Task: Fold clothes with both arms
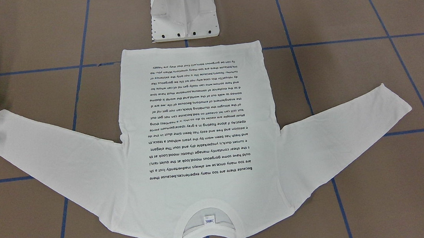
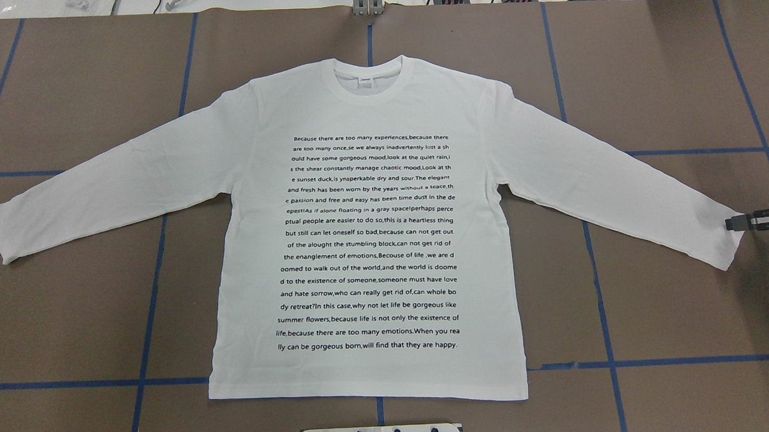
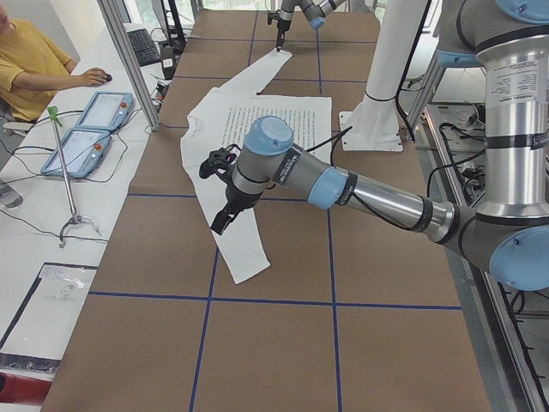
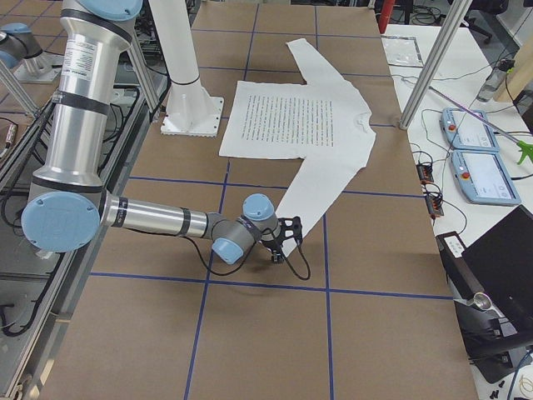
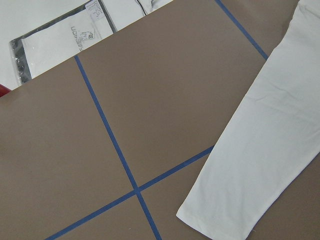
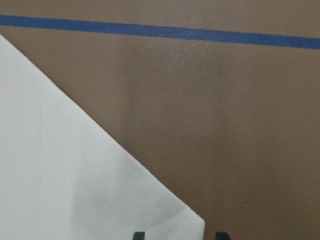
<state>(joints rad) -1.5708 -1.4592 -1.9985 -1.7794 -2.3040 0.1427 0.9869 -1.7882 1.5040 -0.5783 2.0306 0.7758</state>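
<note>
One shirt (image 2: 366, 242) is spread flat for folding; the right claw (image 2: 735, 223) is set open astride a cuff (image 2: 724, 246), nothing gripped; the left claw's opening cannot be told.

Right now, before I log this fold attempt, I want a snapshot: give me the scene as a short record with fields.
shirt: white, long-sleeved, flat on table, print up, sleeves spread
right hand: low at the cuff on robot's right, open, fingers astride its corner
left hand: raised near the other sleeve; open or shut unclear
folds done: none
</note>
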